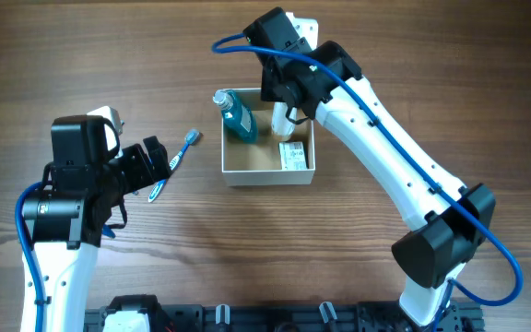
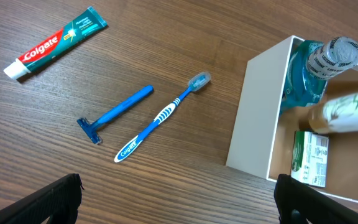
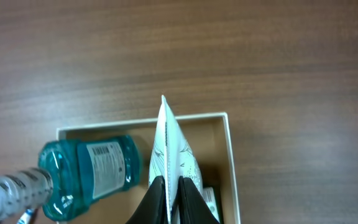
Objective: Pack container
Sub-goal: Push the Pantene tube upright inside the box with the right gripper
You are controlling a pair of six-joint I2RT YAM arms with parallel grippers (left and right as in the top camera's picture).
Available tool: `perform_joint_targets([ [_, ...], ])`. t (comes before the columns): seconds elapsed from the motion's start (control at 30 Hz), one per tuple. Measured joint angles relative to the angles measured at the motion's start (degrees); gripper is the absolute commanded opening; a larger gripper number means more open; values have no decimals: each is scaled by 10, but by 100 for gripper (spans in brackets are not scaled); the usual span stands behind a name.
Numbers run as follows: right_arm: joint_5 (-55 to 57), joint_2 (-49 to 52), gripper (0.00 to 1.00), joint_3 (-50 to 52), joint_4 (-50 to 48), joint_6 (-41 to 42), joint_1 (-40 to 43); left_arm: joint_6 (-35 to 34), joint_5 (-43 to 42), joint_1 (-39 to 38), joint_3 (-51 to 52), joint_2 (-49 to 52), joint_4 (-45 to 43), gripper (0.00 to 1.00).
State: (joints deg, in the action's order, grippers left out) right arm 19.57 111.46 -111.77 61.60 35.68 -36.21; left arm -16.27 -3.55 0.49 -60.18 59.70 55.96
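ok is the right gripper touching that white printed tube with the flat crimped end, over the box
Touching. The right wrist view shows the right gripper clamped on the white printed tube by its thin flat edge, with no gap on either side.

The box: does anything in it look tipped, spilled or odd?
Nothing spilled or damaged. The blue mouthwash bottle leans in a corner of the container, its cap poking past the rim. The right gripper pinches a white tube inside it.

dark wood-grain table (image 1: pixel 81 55). container (image 1: pixel 267 177) is set near centre. a blue toothbrush (image 2: pixel 160 118) is laid flat just left of it, a blue razor (image 2: pixel 114 114) beside that, a colgate toothpaste tube (image 2: pixel 55 42) further left and far. none touching.
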Motion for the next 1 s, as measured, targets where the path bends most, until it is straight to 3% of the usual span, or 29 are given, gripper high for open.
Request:
perform_joint_targets([
  [0.23, 4, 0, 4, 48, -79, 0, 0, 0, 0, 0, 0, 0, 0, 100],
  [0.5, 11, -2, 6, 92, -89, 0, 0, 0, 0, 0, 0, 0, 2, 100],
  [0.6, 12, -4, 13, 93, -80, 0, 0, 0, 0, 0, 0, 0, 2, 100],
  [0.7, 11, -4, 36, 93, -77, 4, 0, 0, 0, 0, 0, 0, 2, 100],
  [1.0, 2, -4, 41, 102, -64, -1, 0, 0, 0, 0, 0, 0, 2, 100],
])
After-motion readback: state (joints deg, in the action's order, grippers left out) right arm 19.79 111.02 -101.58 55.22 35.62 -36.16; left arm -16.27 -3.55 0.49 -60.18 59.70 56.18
